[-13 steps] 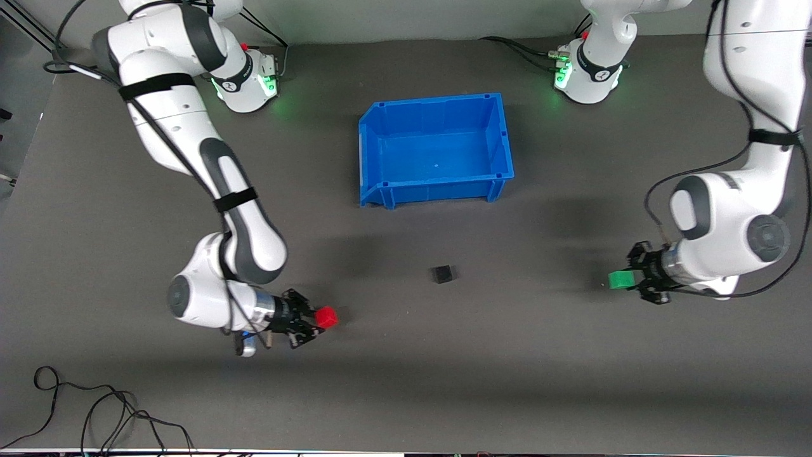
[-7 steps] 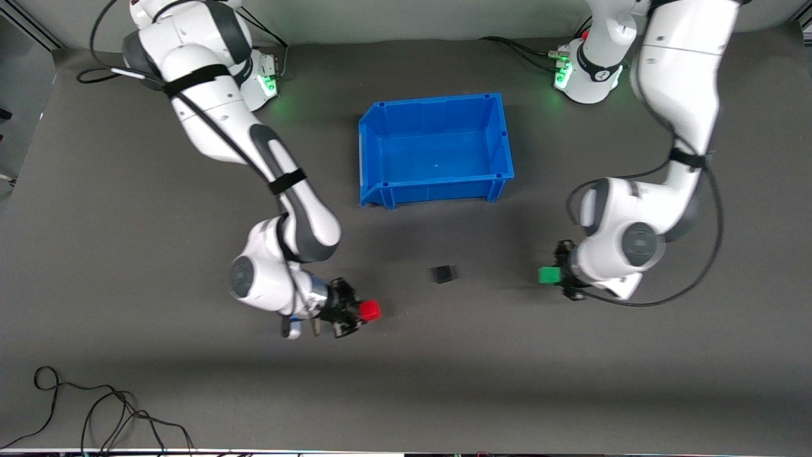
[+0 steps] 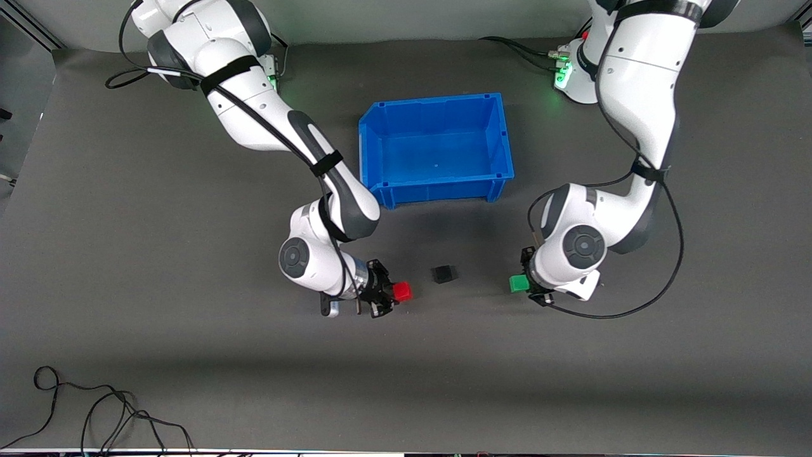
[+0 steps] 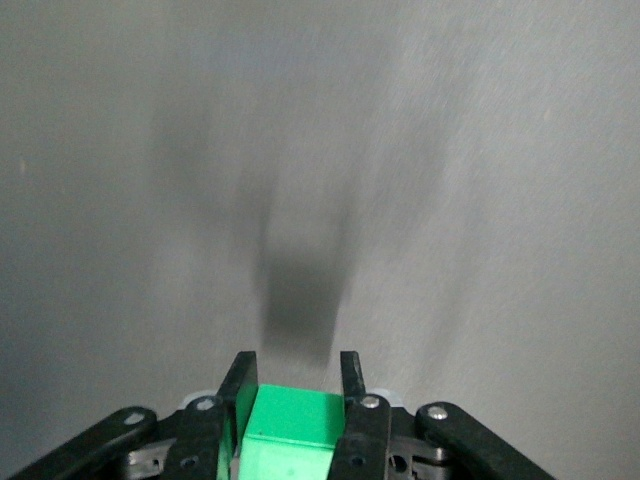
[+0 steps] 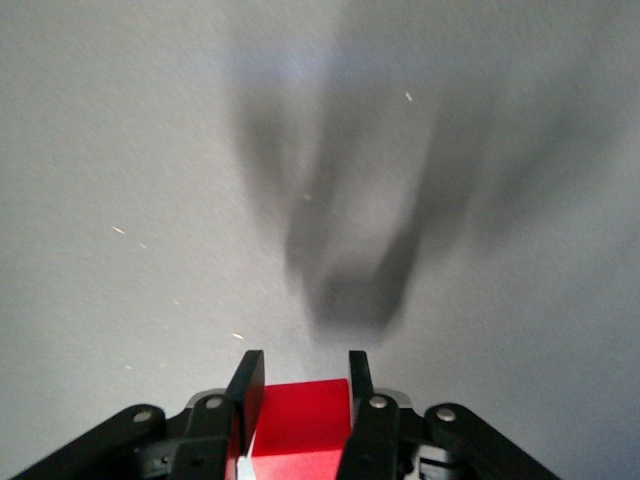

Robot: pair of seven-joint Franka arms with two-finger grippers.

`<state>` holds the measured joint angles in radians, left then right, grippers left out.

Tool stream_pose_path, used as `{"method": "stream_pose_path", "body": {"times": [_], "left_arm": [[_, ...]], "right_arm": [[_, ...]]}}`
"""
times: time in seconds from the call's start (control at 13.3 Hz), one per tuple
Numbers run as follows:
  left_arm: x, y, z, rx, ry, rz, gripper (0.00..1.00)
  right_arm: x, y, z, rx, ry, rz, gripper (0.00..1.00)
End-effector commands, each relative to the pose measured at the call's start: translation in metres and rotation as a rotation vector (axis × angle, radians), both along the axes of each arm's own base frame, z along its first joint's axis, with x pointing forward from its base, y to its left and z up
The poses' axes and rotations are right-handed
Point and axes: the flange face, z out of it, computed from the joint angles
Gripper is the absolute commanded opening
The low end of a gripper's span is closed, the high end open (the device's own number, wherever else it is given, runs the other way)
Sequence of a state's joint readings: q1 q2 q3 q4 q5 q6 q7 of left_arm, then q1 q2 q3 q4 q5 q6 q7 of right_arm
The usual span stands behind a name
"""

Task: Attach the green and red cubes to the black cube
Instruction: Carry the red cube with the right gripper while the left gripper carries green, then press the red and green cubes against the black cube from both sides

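Both cubes gripped, green level, red tilted, faces toward black cube [image 3: 443,273]: red cube [image 3: 401,292], green cube [image 3: 518,283].

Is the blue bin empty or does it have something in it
Empty: in the front view the blue bin shows only its bare blue floor, with no cube inside.

Both claws, right [image 3: 388,293] with red cube [image 3: 401,292] and left [image 3: 525,284] with green cube [image 3: 518,283], have closed in toward the black cube [image 3: 443,273].

Even, bright overhead light; soft shadows on the desk [image 3: 127,254] beneath both arms. Both wrist views show smeared dark shadows and a streaked, soft-focus surface.
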<state>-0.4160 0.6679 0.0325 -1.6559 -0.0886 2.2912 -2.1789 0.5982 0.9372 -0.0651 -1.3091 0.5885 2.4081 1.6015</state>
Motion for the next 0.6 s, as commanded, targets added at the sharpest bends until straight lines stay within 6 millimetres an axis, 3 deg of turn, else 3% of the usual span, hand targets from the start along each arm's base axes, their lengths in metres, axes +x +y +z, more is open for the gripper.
{"method": "stream_pose_path", "body": {"times": [0.0,0.3,0.53], "left_arm": [[-0.003,-0.036,-0.016,0.012,-0.014,0.034,0.00],[-0.014,-0.064,-0.019,0.004,-0.033,0.084,0.00],[-0.023,-0.084,-0.020,-0.022,-0.038,0.088,0.00]], "right_arm": [[-0.017,0.023,-0.015,-0.039,0.020,-0.001,0.00],[-0.029,0.035,-0.037,-0.070,0.044,-0.005,0.00],[-0.039,0.050,-0.043,-0.092,0.033,0.037,0.00]]}}
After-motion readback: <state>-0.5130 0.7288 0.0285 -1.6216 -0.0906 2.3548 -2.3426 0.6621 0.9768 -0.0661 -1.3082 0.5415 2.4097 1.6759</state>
